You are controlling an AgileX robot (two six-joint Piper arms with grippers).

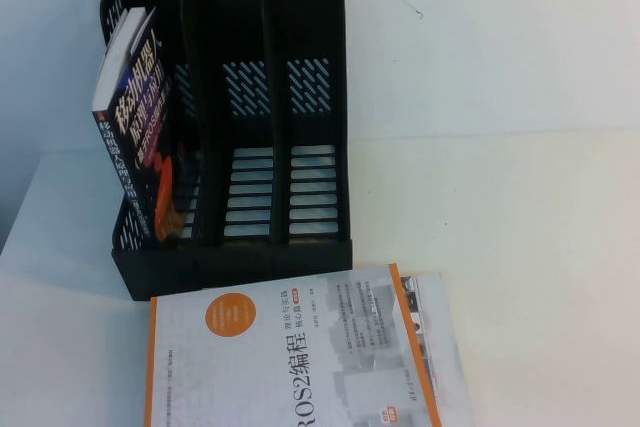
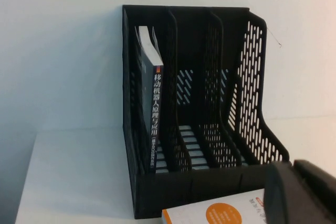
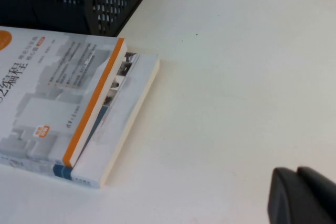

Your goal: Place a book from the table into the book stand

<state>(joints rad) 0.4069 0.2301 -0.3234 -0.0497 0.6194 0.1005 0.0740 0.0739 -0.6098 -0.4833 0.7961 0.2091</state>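
Left gripper [image 2: 299, 190], fingers closed and empty, sits high near the front of the black plastic three-compartment book stand [image 1: 235, 97]. Right gripper [image 3: 302, 195] hovers over the plain white table [image 1: 520, 227], fingers pressed together. Dark-covered thick book [image 1: 135, 117] leans in the stand's leftmost compartment (spine title readable best from the left wrist). White orange-bordered book [image 1: 290, 357] lies on another; right wrist shows both edges.

Three books: one dark book [image 1: 135, 122] stands in the rack's leftmost compartment, two pale books [image 1: 300, 357] lie stacked. One black rack [image 1: 240, 7] has three compartments.
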